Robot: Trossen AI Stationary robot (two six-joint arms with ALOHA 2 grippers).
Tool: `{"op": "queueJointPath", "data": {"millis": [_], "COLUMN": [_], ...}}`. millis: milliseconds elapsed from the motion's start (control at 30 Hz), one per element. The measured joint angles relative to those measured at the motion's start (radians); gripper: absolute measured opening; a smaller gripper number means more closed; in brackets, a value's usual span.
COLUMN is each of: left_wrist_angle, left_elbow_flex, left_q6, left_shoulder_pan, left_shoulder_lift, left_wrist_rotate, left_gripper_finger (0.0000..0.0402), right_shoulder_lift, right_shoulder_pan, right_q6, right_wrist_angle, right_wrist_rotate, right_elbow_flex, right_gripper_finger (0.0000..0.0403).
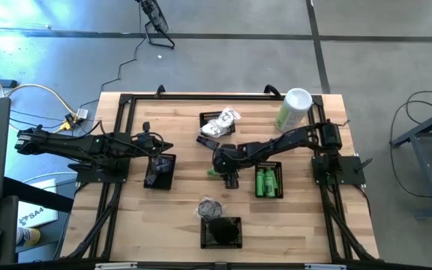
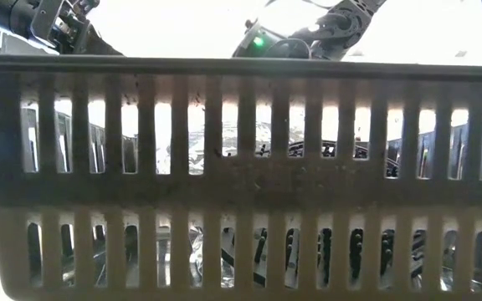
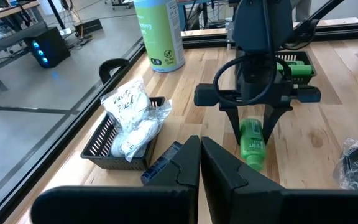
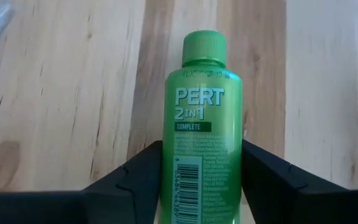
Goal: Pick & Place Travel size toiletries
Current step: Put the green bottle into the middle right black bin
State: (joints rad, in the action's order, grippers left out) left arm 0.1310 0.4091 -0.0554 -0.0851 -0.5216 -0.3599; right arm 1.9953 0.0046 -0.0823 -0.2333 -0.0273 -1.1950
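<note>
Now right end effector (image 3: 252, 134) down at desk (image 1: 178, 202) centre, fingers clamped either side of green bottle (image 4: 205, 134) lying flat on wood, beside basket (image 1: 270, 181) holding more green bottles, its likely home. Left end effector (image 3: 199, 163) together, parked over left basket (image 1: 159, 171).

- The green bottle (image 4: 202, 130) between the right end effector (image 4: 202, 180) fingers is smooth glossy plastic with a ribbed cap and a printed label.
- The right end effector's fingers (image 4: 135, 180) are matt black plastic.
- The counter (image 4: 61, 93) under the bottle is pale wood, smooth, with visible grain and plank seams.
- Ahead of the left end effector (image 3: 201, 165), the white packets (image 3: 132, 118) look crinkly and shiny, like thin plastic film.
- The basket (image 3: 107, 140) holding them is matt black mesh.
- Beyond it, the tall canister (image 3: 160, 31) has a glossy pale-green wrap.
</note>
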Motion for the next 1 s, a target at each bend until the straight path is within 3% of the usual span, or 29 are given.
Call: {"op": "queueJointPath", "data": {"millis": [433,700,1000], "left_wrist_angle": [0.000,0.007,0.011], "left_elbow_flex": [0.000,0.000,0.000], "left_q6": [0.000,0.000,0.000], "left_shoulder_pan": [0.000,0.000,0.000], "left_shoulder_lift": [0.000,0.000,-0.006], "left_wrist_rotate": [0.000,0.000,0.000], "left_gripper_finger": [0.0010,0.0010,0.0010], "right_shoulder_lift": [-0.153,-0.307,-0.478], "right_shoulder_pan": [0.001,0.010,0.073], "right_q6": [0.241,0.482,0.680], "right_wrist_angle": [-0.045,-0.279,-0.633], "right_wrist_rotate": [0.060,0.059,0.156], "right_elbow_flex": [-0.001,-0.001,0.000], "right_gripper_finger": [0.0172,0.0173,0.0173]}}
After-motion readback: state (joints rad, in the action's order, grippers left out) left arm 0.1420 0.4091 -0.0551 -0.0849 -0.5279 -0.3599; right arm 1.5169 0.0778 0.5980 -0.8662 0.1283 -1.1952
